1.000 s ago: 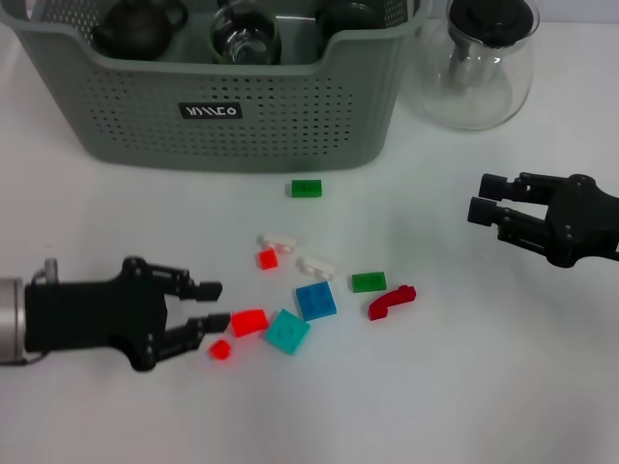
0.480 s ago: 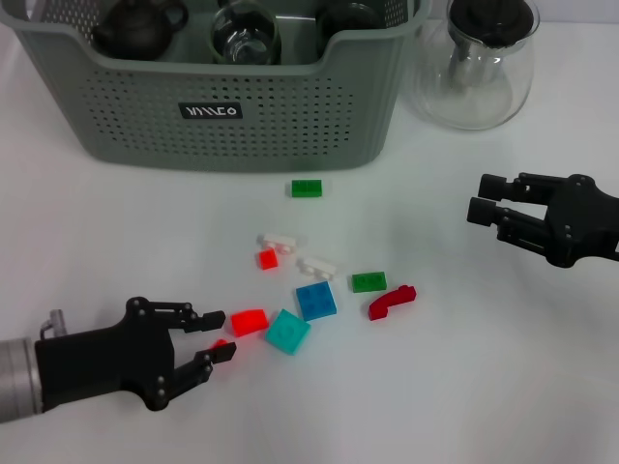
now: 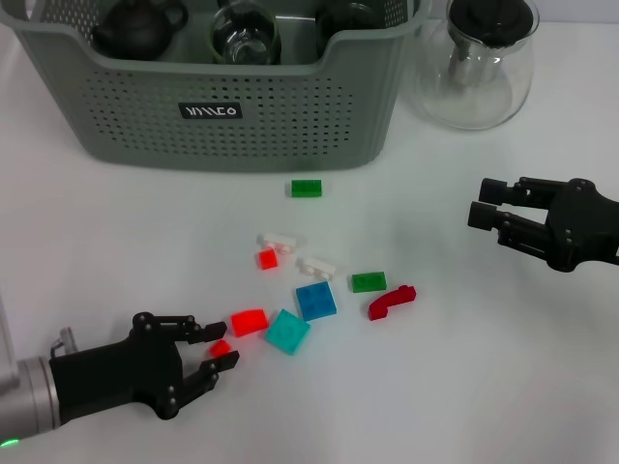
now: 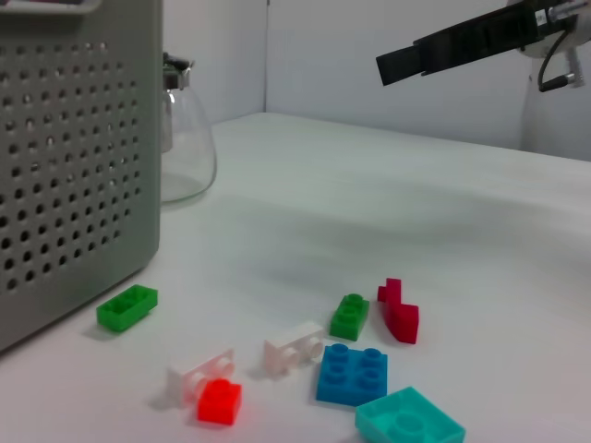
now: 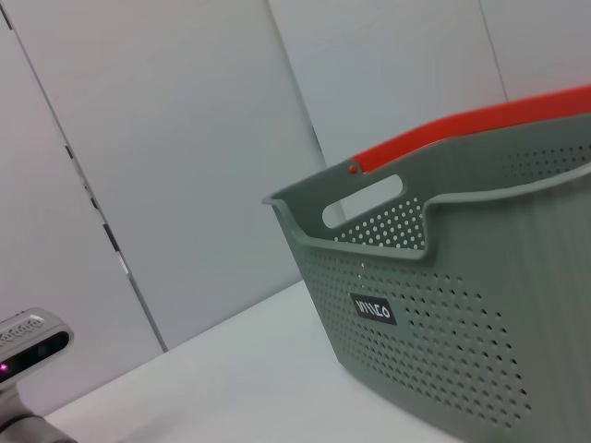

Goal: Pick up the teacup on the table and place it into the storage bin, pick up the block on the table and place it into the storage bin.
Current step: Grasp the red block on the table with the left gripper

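The grey-green perforated storage bin (image 3: 290, 106) stands at the back and holds a dark teapot (image 3: 140, 27) and a glass cup (image 3: 247, 34). No teacup shows on the table. Several small blocks lie in front of the bin. My left gripper (image 3: 225, 346) is low at the near left, open, with its fingertips on either side of a small red block (image 3: 221, 348). A larger red block (image 3: 249, 321) and a teal block (image 3: 287, 332) lie just beyond it. My right gripper (image 3: 484, 201) hovers open and empty at the right; it also shows in the left wrist view (image 4: 397, 65).
A clear glass pot with a black lid (image 3: 479, 63) stands right of the bin. Other blocks: green (image 3: 306, 188), white (image 3: 279, 239), red (image 3: 268, 258), white (image 3: 316, 264), green (image 3: 368, 281), dark red (image 3: 391, 301), blue (image 3: 316, 301). The bin also shows in both wrist views (image 4: 74, 166) (image 5: 480, 314).
My left gripper has drawn back toward the near edge and dropped, so its fingers now straddle the small red block. The right arm has barely moved.
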